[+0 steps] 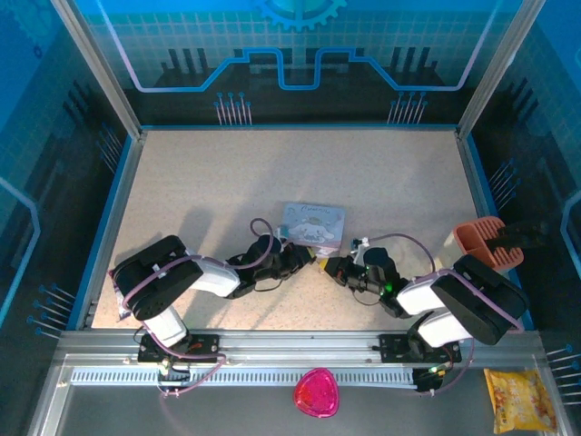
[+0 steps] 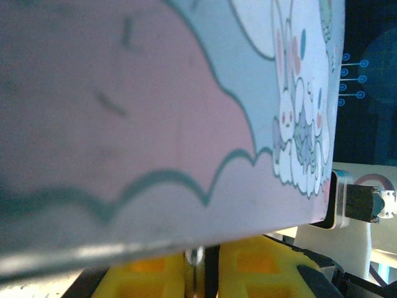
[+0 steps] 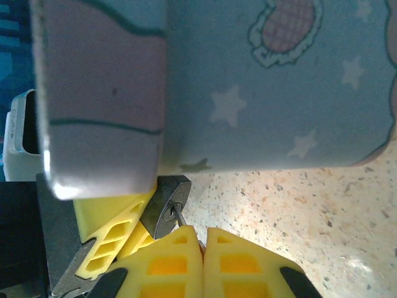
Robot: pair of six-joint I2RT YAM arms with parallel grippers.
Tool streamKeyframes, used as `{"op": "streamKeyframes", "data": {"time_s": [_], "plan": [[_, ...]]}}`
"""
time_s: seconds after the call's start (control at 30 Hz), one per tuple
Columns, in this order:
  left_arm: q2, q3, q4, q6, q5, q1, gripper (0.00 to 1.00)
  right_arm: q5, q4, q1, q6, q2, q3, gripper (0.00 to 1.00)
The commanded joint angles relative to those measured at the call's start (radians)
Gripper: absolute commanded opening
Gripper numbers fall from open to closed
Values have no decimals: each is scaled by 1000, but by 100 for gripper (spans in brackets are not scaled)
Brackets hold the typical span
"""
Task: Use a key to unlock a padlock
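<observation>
Padlock (image 3: 162,202), small, with a dark grey squarish metal body, is held just beside the corner of a flat pastel-printed tin box (image 3: 279,93), above the speckled beige worktop (image 3: 298,211); the yellow ribbed left fingers (image 3: 108,233) are nearly closed and clamp the padlock; a thin silvery metal key (image 3: 178,216) meets its keyhole; the yellow right fingers (image 3: 229,261), pressed tight together, pinch the key; from above, both arms meet just in front of the tin.
</observation>
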State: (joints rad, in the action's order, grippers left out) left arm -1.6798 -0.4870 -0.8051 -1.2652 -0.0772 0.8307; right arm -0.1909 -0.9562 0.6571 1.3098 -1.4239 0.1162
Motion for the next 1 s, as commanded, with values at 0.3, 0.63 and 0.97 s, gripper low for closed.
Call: {"op": "streamKeyframes", "data": {"time_s": [0.3, 0.63, 0.97], "plan": [[-24, -7, 36, 4, -117, 60, 33, 155, -10, 132, 14, 110, -10, 0], [-17, 18, 11, -12, -36, 59, 39, 235, 96, 201, 51, 180, -27, 0], [-36, 30, -97, -59, -21, 56, 26, 248, -62, 226, 104, 87, -51, 0]]}}
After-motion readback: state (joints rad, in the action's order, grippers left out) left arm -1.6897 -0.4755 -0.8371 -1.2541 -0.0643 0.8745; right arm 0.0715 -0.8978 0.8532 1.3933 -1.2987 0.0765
